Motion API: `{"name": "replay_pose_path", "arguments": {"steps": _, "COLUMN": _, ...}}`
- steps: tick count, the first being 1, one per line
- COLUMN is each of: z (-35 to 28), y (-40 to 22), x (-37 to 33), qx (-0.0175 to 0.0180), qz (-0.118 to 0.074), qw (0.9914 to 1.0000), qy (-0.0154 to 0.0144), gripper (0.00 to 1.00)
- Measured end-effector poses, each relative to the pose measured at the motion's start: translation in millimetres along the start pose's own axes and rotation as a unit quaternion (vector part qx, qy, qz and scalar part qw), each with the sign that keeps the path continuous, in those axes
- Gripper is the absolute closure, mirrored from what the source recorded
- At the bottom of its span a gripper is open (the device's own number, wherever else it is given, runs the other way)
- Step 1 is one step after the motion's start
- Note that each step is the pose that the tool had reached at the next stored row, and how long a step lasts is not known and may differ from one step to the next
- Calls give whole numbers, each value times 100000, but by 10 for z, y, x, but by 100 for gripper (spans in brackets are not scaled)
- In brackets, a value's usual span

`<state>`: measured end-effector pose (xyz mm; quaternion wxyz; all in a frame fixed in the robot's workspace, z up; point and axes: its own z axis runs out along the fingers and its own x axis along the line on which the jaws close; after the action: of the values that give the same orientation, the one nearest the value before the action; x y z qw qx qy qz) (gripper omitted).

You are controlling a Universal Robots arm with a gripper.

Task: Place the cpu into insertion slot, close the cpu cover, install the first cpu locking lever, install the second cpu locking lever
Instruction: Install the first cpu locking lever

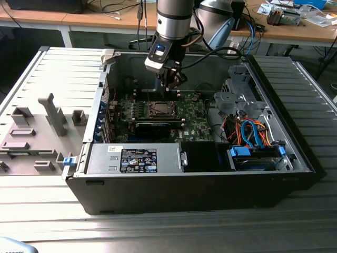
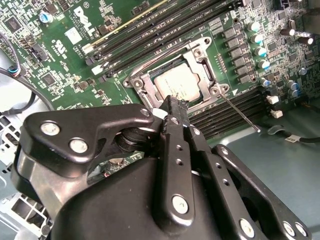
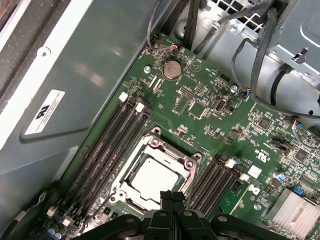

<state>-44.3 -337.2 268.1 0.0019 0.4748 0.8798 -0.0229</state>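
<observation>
Closest to the lens are the black jointed links of my tool (image 2: 172, 106), clenched tip to tip with nothing between. It hangs just over the near rim of the small square silvery-rimmed insertion slot (image 1: 159, 109) in the green circuit board (image 3: 200, 105).

The small flat silvery-grey cpu (image 2: 175, 84) already lies seated in that slot. The thin silvery windowed cpu cover (image 2: 205, 75) appears folded down around it, so I judge the locking levers to be the work in hand. One thin bare metal lever rod (image 2: 240, 114) angles out from the slot's corner, seemingly unlatched.

To do this well I would meet the rod with the flat of the closed tip near its free end. I would push steadily along its swing rather than down onto the cover, since a slip could scrape the chip's top face.

Room is tight — rows of narrow black memory slots (image 3: 107, 145) flank the socket on two sides, and small upright silver capacitors (image 2: 257, 45) stand just beyond. The grey metal case wall (image 3: 90, 65) and the black cable bundle (image 3: 255, 55) bound the wider space. Straight above the socket is my open way.
</observation>
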Motion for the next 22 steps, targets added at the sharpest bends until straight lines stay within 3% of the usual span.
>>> {"name": "replay_pose_path", "arguments": {"steps": 22, "z": -1, "y": 0, "x": 0, "qx": -47, "qz": -1753, "qw": 99985, "qy": -67, "gripper": 89}}
